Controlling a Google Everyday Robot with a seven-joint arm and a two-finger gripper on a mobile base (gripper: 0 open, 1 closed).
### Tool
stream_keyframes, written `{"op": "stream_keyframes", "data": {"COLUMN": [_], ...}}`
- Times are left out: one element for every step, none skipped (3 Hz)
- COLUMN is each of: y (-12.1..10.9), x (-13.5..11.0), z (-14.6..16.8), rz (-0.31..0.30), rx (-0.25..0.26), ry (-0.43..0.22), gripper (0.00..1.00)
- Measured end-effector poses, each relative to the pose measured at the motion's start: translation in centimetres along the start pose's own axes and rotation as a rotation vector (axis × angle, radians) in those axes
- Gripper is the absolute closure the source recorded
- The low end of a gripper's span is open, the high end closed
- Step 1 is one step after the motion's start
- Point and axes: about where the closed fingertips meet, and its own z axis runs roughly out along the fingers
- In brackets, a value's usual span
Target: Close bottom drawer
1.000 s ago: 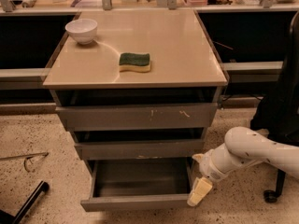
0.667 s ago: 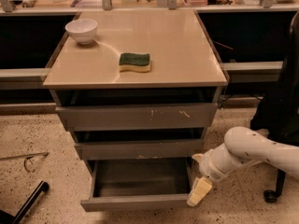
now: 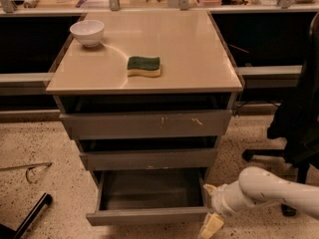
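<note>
The bottom drawer (image 3: 149,215) is the lowest of three grey drawers in the cabinet; it stands pulled out, showing its shallow grey tray (image 3: 149,188). Above it are the middle drawer front (image 3: 149,159) and the tall scratched top drawer front (image 3: 147,125). My gripper (image 3: 210,210) on the white arm (image 3: 269,190) sits at the right front corner of the bottom drawer, with one cream fingertip (image 3: 211,227) hanging below the drawer front and another by the drawer's right side.
A white bowl (image 3: 87,32) and a green-and-yellow sponge (image 3: 144,65) lie on the beige cabinet top (image 3: 189,49). A black office chair (image 3: 299,123) stands at the right. A dark bar (image 3: 30,215) and a thin rod (image 3: 25,167) lie on the speckled floor at the left.
</note>
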Motion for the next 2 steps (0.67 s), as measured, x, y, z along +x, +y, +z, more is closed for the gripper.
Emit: {"op": "stream_keyframes", "data": {"y": [0.8, 0.1], "x": [2.5, 2.1], "z": [4.7, 9.5], "rz": [-0.026, -0.083], "rx": [-0.024, -0.124], "ry": [0.000, -0.031], "gripper": [0.00, 0.00]}}
